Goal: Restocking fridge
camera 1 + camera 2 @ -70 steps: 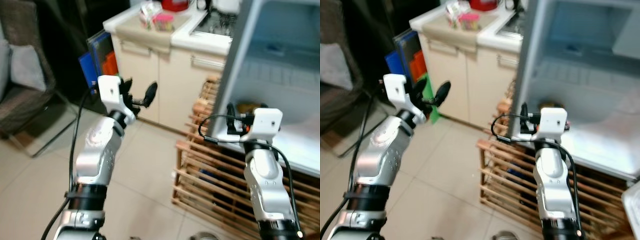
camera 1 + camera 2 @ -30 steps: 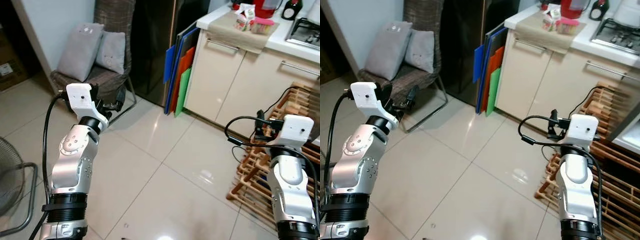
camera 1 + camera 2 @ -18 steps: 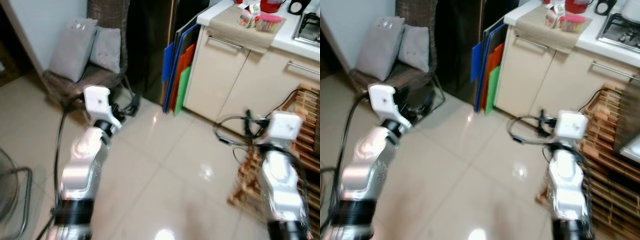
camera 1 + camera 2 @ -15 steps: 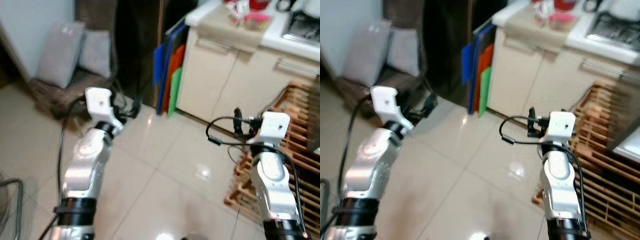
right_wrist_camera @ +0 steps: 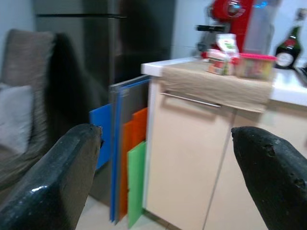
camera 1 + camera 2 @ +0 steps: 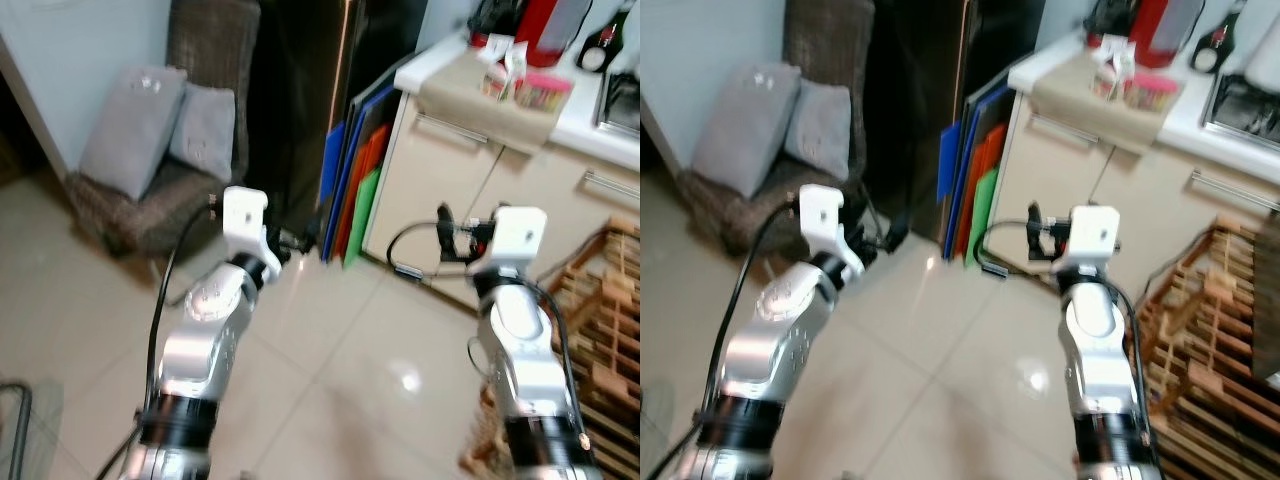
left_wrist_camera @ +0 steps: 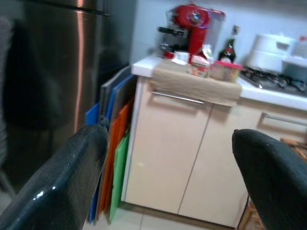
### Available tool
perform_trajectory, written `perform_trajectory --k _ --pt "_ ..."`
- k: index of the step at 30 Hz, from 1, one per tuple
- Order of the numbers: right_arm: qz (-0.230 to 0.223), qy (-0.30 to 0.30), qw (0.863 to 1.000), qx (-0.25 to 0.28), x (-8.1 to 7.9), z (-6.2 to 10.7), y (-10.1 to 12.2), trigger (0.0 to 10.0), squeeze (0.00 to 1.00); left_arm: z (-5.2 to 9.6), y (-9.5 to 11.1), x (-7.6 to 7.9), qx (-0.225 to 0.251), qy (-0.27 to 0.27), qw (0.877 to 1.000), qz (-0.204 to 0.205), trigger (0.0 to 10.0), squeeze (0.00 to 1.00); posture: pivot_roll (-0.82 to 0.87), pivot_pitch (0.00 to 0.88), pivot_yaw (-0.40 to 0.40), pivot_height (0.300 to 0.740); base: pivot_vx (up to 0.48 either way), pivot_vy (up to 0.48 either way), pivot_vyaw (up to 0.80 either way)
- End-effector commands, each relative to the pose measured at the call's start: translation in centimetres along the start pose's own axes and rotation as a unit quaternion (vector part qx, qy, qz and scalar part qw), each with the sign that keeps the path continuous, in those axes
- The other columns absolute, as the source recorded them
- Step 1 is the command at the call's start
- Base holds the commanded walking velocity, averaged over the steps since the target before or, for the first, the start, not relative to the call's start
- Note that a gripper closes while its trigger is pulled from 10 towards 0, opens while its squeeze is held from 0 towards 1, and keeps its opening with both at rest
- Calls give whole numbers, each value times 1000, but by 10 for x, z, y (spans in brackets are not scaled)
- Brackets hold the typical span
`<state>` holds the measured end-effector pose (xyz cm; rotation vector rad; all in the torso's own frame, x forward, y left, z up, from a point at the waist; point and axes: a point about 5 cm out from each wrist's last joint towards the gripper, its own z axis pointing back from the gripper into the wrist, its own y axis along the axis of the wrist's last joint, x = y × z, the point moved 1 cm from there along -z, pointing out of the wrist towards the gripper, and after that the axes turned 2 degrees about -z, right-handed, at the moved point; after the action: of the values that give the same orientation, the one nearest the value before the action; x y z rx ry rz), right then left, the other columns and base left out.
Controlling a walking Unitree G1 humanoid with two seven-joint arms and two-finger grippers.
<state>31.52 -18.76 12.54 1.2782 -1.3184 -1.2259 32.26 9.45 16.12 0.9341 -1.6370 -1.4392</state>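
Glossy beige tiles (image 6: 330,370) ran up to a cream cabinet (image 6: 470,190), where coloured boards (image 6: 350,195) leaned against its side by a dark steel fridge (image 7: 53,72). We held both arms raised before us, the left gripper (image 7: 168,177) and right gripper (image 5: 163,177) each with fingers spread wide and holding nothing. On the counter's brown cloth (image 5: 218,88) stood small cartons (image 5: 220,52) and a pink-lidded tub (image 5: 252,64), beside a red coffee machine (image 7: 194,26). A wicker chair with grey cushions (image 6: 160,140) sat at our left.
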Motion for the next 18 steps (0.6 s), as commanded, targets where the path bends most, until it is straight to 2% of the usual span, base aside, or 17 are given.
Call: perform_trajectory --k 1,4,7,9,11,15,18 --pt "-13 -11 1000 18 2 -6 9 10000 0 1 -1 1 -9 -10 1000 -13 10000 0 62 0 -25 732 465 0 0" --pt "-7 -11 1000 15 3 -5 7 10000 0 1 -3 -5 -7 8 1000 -15 10000 0 48 0 -8 732 465 0 0" --pt "15 4 1000 1 5 3 3 10000 0 1 -5 -15 -3 51 998 21 10000 0 21 0 -6 732 465 0 0" --pt "16 6 1000 -1 4 4 2 10000 0 2 -6 -16 -5 53 998 24 10000 0 18 0 -8 732 465 0 -419" --pt "10 13 1000 -14 2 8 -1 10000 0 0 -9 -10 -13 37 999 6 10000 0 3 0 -20 732 465 0 -766" --pt "16 44 999 -17 -8 10 -2 10000 0 -2 -10 1 -13 21 1000 4 10000 0 -16 0 -19 732 465 0 -741" --pt "24 70 997 -12 -16 12 -1 10000 0 -2 -9 5 -9 11 1000 7 10000 0 -16 0 -25 732 465 0 0"
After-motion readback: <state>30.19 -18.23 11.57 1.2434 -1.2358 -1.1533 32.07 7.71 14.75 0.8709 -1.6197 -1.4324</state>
